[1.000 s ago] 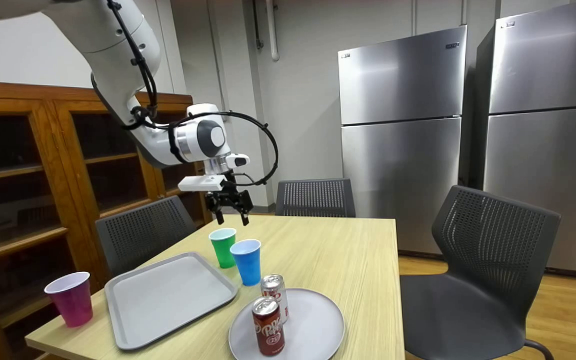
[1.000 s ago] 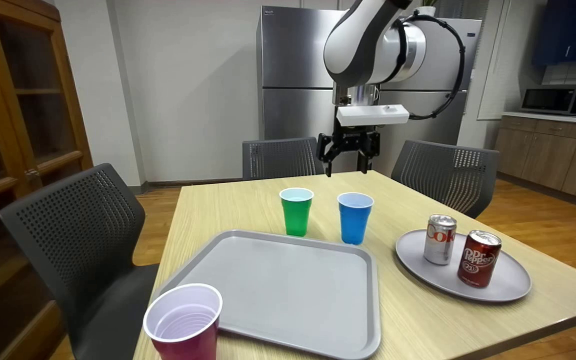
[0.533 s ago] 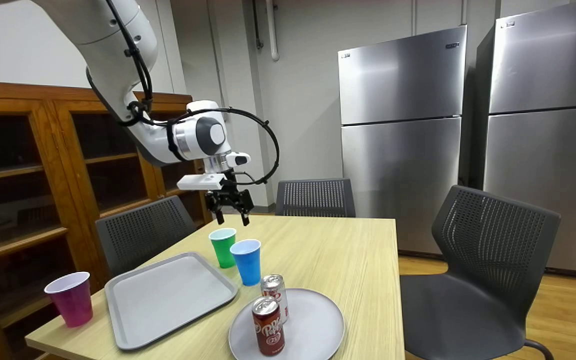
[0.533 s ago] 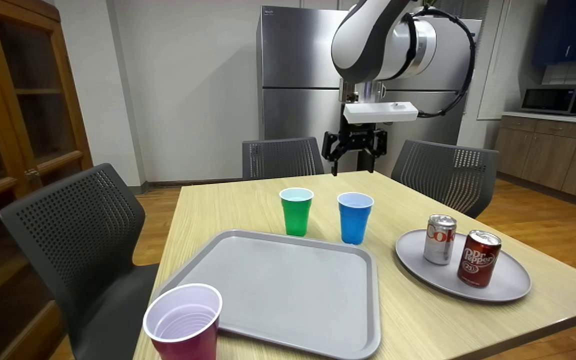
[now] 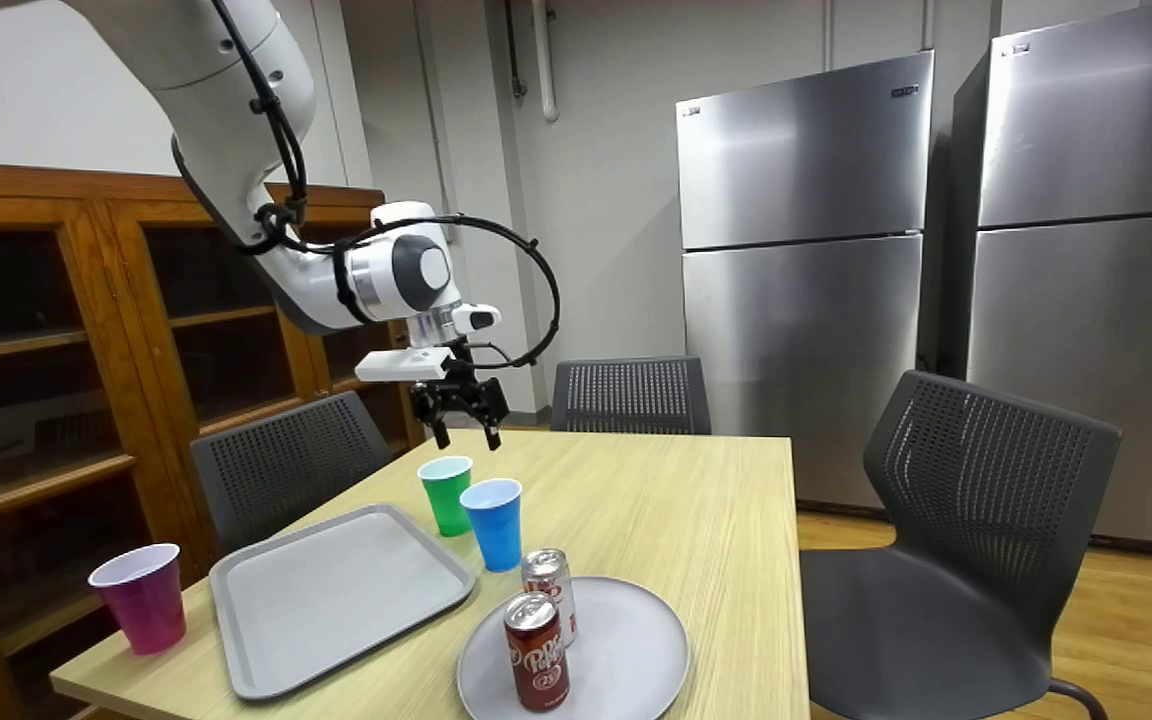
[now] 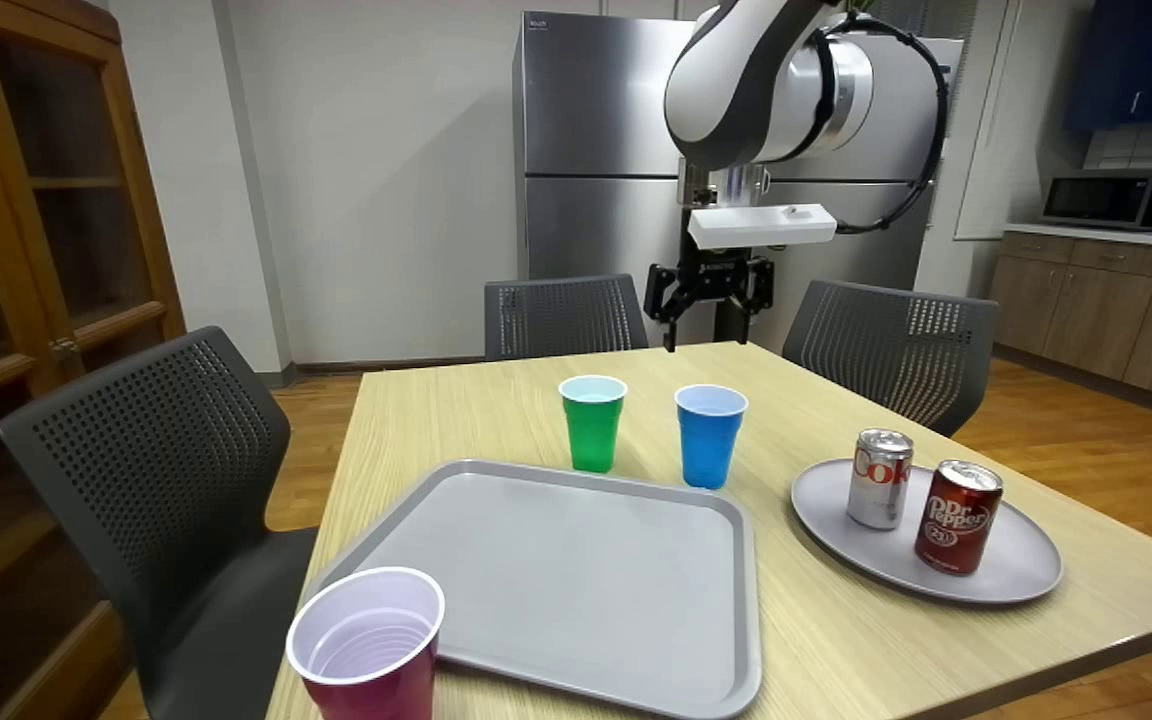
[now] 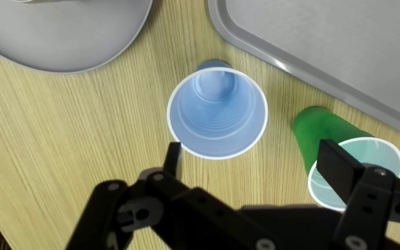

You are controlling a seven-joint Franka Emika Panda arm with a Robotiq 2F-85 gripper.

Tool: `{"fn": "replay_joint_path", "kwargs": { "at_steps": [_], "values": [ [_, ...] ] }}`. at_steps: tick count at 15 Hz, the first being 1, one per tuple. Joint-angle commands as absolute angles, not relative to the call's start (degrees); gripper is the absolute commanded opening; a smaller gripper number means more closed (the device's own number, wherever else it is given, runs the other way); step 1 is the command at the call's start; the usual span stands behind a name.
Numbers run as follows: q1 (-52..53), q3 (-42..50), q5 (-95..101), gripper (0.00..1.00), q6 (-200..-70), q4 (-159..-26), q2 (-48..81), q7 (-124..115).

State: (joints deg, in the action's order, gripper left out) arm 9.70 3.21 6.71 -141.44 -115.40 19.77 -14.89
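Claw (image 6: 707, 343) spread wide and gripping nothing; its tips hang above and slightly beyond two upright cups, apart from both. The blue cup (image 6: 708, 445), on the right, tapers to a narrower foot. Its outer wall is a strong, even blue and its rim white; the paler interior, visible from above in the wrist view, bears fine ridged rings near a round base. The green cup (image 6: 593, 430), to its left and slightly farther off in both exterior views, shares the tapered form, with a vivid green wall, white rim and pale bluish-green lining. Both stand on the light wood-grain worktop (image 6: 466, 410), just beside a rectangular grey tray (image 6: 556, 580). At the near left, a purple cup (image 6: 386, 692) with a lilac interior stands beside the tray. To the right, a round grey plate (image 6: 1021, 560) bears a silver can (image 6: 880, 480) and, nearer, a dark red can (image 6: 958, 517) lettered "Dr Pepper".
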Motion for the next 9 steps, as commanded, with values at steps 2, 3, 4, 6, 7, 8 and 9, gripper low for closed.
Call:
{"fn": "replay_joint_path", "kwargs": {
  "at_steps": [2, 3, 4, 6, 7, 8, 9],
  "values": [
    [9.15, 2.98, 10.89, 1.0, -143.93, -119.48, 15.25, -14.21],
    [9.08, 3.08, 11.82, 1.0, -144.37, -120.2, 14.44, -13.85],
    [8.74, 2.96, 12.1, 1.0, -144.48, -121.02, 13.56, -13.09],
    [8.01, 2.84, 12.69, 1.0, -144.79, -122.91, 11.82, -11.4],
    [7.52, 2.76, 12.58, 1.0, -144.55, -123.71, 11.02, -10.35],
    [6.9, 2.81, 12.14, 1.0, -144.68, -124.48, 10.27, -9.75],
    [6.09, 2.52, 11.04, 1.0, -144.42, -125.13, 9.57, -8.08]
  ]
}}
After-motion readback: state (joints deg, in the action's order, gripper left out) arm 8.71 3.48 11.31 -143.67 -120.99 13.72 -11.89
